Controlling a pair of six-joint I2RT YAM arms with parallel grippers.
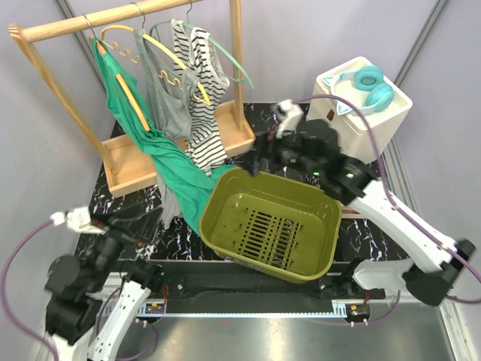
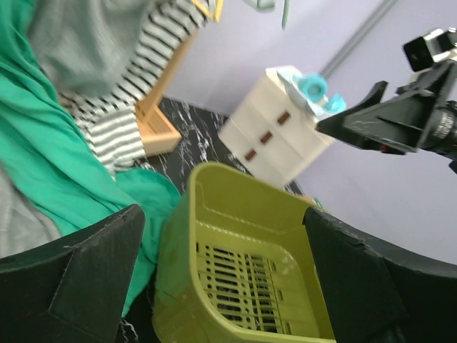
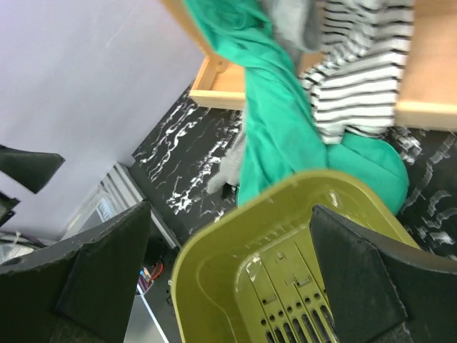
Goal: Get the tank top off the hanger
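Observation:
A grey tank top (image 1: 165, 98) and a striped tank top (image 1: 203, 113) hang on curved hangers (image 1: 176, 64) from the wooden rack's rail (image 1: 90, 22). A green garment (image 1: 169, 162) drapes from a wooden hanger (image 1: 131, 98) down onto the table. My right gripper (image 1: 255, 158) is open and empty, above the far rim of the olive basket (image 1: 233, 203), right of the striped top's hem. My left gripper (image 1: 150, 222) is open and empty, raised at the near left, facing the basket (image 2: 235, 214) and the green cloth (image 2: 50, 171). The right wrist view shows the striped top (image 3: 357, 93) and green cloth (image 3: 278, 136).
The rack's wooden base tray (image 1: 124, 162) stands at the back left. A white drawer unit (image 1: 368, 113) with teal headphones (image 1: 372, 83) stands at the back right. The basket fills the middle of the black marbled table (image 1: 120, 199).

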